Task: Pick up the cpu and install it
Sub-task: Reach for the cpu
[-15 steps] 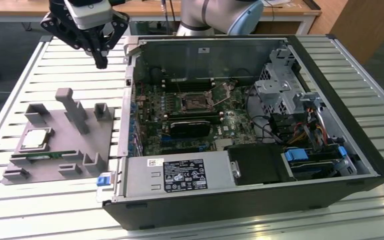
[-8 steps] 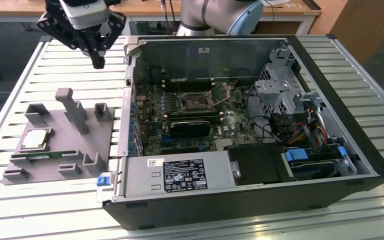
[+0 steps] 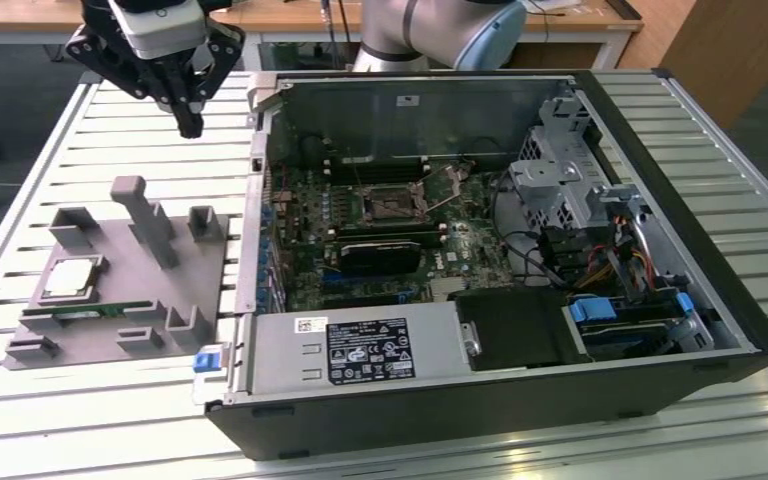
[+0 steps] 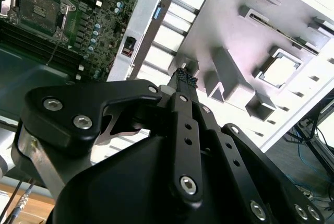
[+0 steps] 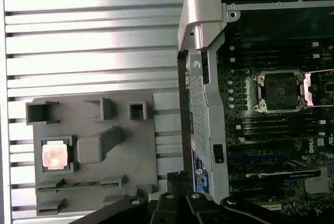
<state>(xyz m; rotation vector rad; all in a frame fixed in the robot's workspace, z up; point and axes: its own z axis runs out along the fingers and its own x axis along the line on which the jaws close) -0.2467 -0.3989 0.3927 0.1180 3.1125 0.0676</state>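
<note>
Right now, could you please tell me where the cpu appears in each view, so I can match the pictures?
Exterior view: the cpu lies in a pocket of the grey tray, at the exterior view's left.
First wrist view: the cpu lies in that pocket, beside the tall post.
Second wrist view: the cpu, same pocket, beside that post.
Shared landmark: the tall post, next to the cpu.
</note>
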